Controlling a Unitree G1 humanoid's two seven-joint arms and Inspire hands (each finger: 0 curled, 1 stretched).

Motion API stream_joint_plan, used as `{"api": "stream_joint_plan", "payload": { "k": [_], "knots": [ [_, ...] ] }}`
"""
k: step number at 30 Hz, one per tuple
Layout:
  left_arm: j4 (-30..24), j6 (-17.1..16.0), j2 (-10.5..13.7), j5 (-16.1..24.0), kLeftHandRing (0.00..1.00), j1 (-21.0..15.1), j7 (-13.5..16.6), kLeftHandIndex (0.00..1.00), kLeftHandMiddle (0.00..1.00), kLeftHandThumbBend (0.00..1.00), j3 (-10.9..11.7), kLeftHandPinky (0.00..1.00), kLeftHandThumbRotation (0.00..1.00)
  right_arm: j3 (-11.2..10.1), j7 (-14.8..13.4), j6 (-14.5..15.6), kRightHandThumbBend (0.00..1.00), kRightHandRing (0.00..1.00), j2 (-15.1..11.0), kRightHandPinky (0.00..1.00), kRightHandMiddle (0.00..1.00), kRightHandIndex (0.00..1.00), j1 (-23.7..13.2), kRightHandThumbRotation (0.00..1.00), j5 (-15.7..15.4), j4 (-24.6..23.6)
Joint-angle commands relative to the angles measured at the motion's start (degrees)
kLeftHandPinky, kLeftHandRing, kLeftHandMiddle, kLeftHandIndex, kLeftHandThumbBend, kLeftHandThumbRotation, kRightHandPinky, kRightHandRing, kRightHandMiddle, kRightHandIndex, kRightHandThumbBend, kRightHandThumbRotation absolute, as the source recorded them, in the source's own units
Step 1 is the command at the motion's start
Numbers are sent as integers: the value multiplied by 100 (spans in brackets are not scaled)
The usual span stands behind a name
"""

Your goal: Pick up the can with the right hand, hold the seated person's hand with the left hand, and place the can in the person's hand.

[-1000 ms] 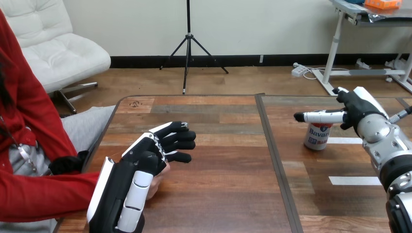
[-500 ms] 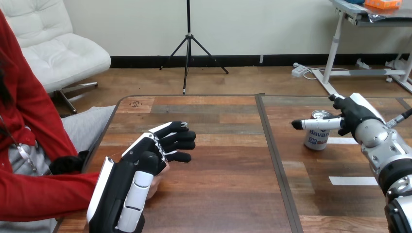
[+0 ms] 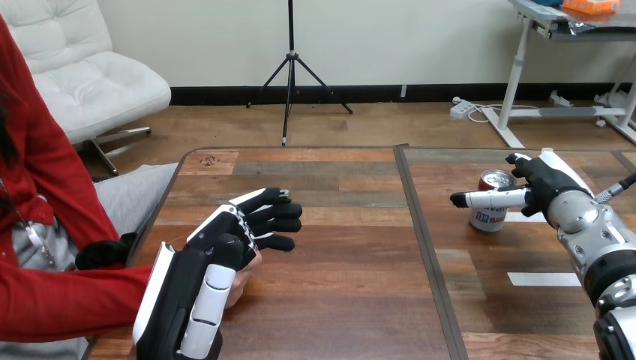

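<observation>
The brown wooden plank table (image 3: 337, 300) carries everything; the robot's left hand (image 3: 217, 255), black with white shells, lies on top of the person's hand (image 3: 241, 283), which peeks out beneath its palm, seemingly to steady it as a receiving spot; whether it actually grips that hand I cannot tell; the right hand (image 3: 551, 184) is spread wide and holds nothing, one straight digit reaching across the front of the small red, white and blue metal can (image 3: 489, 217); the can stands upright on the table inside that open span, just beside the palm, probably placed so for the hand to close round it
</observation>
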Motion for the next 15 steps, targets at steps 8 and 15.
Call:
{"api": "stream_joint_plan", "payload": {
  "k": [8,15],
  "knots": [
    [-146,-128,-68,52,70,-179,38,72,71,60,108,64,97,68,-69,-7,100,85,86,70,90,94,-148,33,-46,-83],
    [-133,-142,-71,60,70,-181,40,72,71,61,110,64,97,112,-100,-63,100,85,81,70,90,92,-124,29,-82,-91]
  ]
}}
